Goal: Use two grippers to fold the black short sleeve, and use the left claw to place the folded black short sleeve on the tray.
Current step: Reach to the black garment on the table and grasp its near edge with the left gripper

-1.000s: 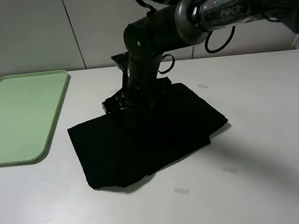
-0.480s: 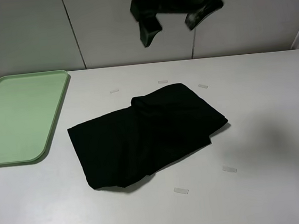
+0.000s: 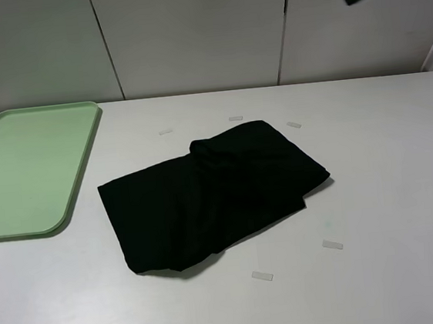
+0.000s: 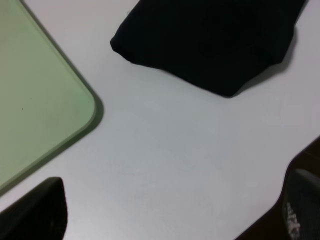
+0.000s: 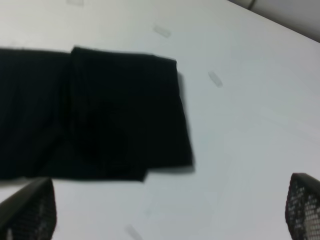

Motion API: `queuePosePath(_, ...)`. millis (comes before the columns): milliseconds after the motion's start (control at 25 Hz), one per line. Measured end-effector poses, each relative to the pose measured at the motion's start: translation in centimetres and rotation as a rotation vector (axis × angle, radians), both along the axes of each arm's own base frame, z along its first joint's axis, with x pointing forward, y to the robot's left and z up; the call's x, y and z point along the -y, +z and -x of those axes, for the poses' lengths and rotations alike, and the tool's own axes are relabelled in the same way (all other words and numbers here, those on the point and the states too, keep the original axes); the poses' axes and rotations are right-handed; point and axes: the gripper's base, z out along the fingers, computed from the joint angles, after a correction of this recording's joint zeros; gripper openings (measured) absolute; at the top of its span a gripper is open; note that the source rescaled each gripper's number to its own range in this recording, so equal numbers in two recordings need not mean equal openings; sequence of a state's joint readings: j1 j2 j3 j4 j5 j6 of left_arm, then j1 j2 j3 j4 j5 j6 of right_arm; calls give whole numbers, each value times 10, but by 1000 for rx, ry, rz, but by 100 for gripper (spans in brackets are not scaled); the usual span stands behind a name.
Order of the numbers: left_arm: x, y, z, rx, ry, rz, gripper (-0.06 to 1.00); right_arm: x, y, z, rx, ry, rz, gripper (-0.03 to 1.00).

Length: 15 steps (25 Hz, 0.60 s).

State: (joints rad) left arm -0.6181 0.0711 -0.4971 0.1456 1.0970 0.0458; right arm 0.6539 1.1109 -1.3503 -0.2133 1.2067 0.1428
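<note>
My left end effector [image 4: 175, 200] hangs wide open over the counter [image 3: 390, 190], gripping nothing, and my right end effector [image 5: 167, 200] is the same deal. The black short sleeve [image 3: 212, 197] lies folded mid-counter. The tray [image 3: 16, 175] sits apart on its left.

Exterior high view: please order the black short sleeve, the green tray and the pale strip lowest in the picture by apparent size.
1. black short sleeve
2. tray, though the picture edge cuts it, so unsure
3. pale strip, by far smallest
</note>
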Motion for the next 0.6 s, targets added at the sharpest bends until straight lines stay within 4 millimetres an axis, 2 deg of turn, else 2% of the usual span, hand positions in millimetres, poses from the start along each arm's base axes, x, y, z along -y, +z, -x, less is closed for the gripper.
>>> queuePosePath(320, 0, 0, 0, 0, -1, -1, 84, 72, -12, 99, 165, 52, -111, 100)
queuePosePath(600, 0, 0, 0, 0, -1, -1, 84, 114, -35, 156, 307, 75, -222, 100)
